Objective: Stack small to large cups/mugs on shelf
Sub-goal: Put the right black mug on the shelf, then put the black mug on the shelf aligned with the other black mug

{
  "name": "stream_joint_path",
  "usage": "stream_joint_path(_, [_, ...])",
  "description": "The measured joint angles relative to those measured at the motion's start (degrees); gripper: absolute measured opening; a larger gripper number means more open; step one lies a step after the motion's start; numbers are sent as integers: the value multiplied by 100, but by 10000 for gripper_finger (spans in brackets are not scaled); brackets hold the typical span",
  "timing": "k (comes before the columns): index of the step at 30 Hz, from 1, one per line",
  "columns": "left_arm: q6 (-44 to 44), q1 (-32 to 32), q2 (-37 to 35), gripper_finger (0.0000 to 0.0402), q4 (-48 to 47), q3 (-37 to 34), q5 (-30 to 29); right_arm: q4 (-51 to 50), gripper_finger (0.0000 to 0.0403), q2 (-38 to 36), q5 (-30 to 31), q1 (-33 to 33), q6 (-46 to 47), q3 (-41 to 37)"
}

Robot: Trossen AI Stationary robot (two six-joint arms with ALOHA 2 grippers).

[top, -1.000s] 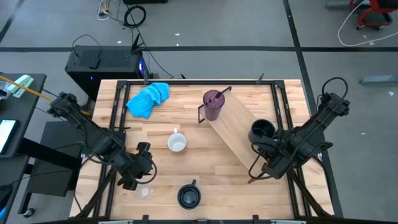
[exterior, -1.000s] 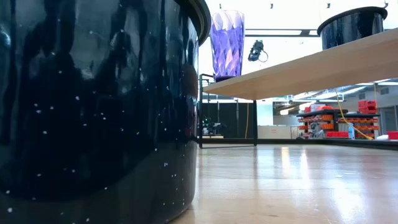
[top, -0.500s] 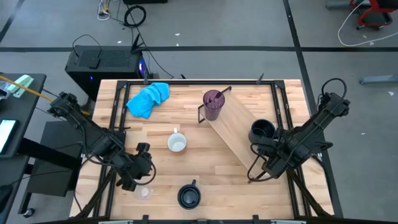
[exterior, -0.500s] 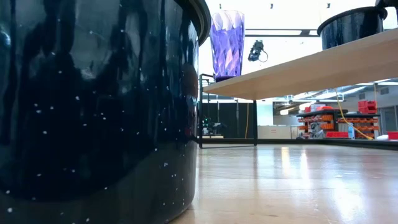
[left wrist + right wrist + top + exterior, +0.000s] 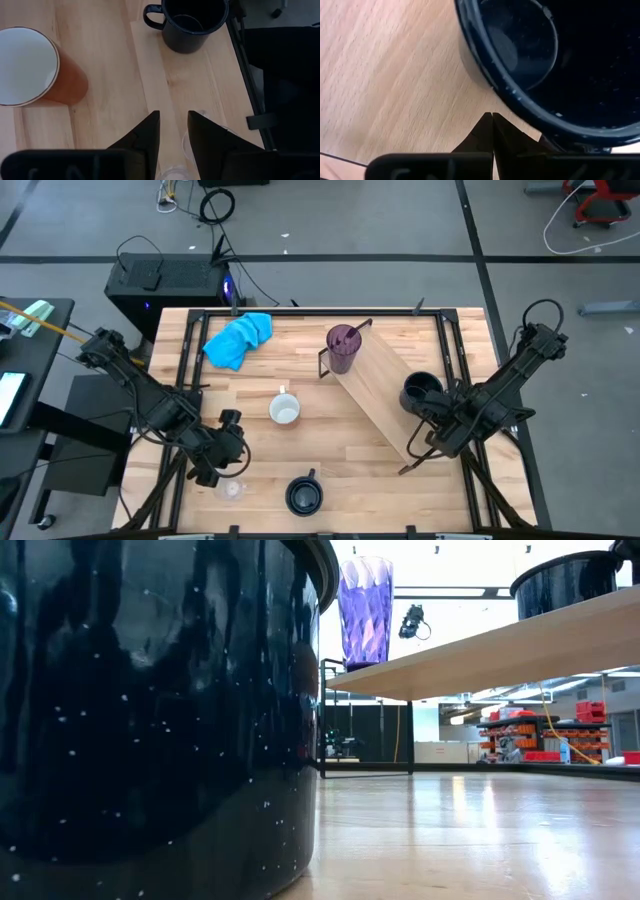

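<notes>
Right claw closed beside navy mug, shelf

Tumbler: translucent purple, with a faceted diamond pattern along its side.
Shelf: pale, light wood board; thin black wire frame.
Mug on the shelf: glossy navy-black, flecked with fine white specks.
Mug on the table: the same dark navy-black, white-speckled.
White mug: white inside, thin dark rim, outside looked orange-brown.
Small glass: clear.
Cloth: bright blue.
Table: light wood planks, black rails.
</notes>
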Motion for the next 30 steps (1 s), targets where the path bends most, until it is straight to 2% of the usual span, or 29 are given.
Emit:
stream_joint_path(17, [11,1,0,107,2,0,0,1,4,-12,506,-4,-230,0])
stream_joint_path(22, [11,0,0,107,1,0,0,31,4,-12,175,-2,120,0])
stream_joint_path(24, [9,1,0,107,0,0,0,312,4,-12,2,-2,293,0])
stream_joint_path(30, [23,-1,0,107,-66,0,2,1961,4,-7,-109,-7,251,0])
